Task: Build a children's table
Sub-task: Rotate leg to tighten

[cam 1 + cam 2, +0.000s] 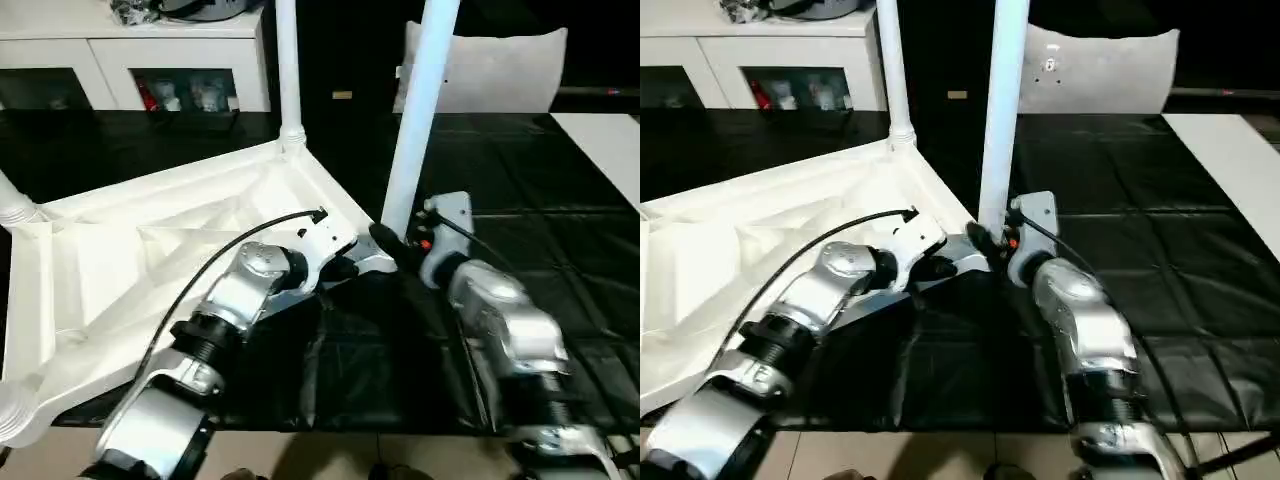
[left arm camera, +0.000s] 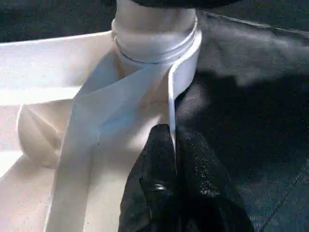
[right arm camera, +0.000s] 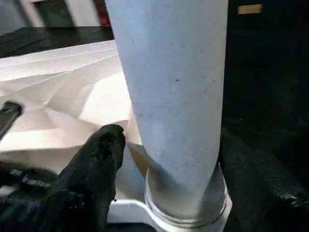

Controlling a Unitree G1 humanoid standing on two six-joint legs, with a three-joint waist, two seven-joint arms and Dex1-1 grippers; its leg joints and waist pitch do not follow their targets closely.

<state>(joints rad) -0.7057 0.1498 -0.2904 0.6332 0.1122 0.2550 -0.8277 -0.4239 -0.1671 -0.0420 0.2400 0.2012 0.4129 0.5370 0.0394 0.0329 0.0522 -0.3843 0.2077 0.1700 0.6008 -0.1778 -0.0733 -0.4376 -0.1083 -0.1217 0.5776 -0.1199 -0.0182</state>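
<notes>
The children's table (image 1: 150, 270) lies upside down on a black mat (image 1: 540, 200), its ribbed underside facing up and spreading from the centre of the head view out toward nine o'clock. Legs stand upright in its corner sockets: a far leg (image 1: 288, 70) at twelve o'clock, and a nearer leg (image 1: 420, 110) at about one o'clock, rising out of the corner closest to the robot's hands. The left gripper (image 2: 175, 145) sits at the table's rim just beside that near corner, its two black fingers pressed together on the thin white edge wall, pinching it. The right gripper (image 3: 169, 159) is at the foot of the nearer leg, jaws spread with one black finger (image 3: 96, 159) on each side of the round shaft; the frames do not show whether the fingers press against it. Behind the mat, at eleven o'clock, stands a white cabinet with glass doors (image 1: 150, 70). A flat white board (image 1: 610, 150) lies at three o'clock on the mat's far side.
</notes>
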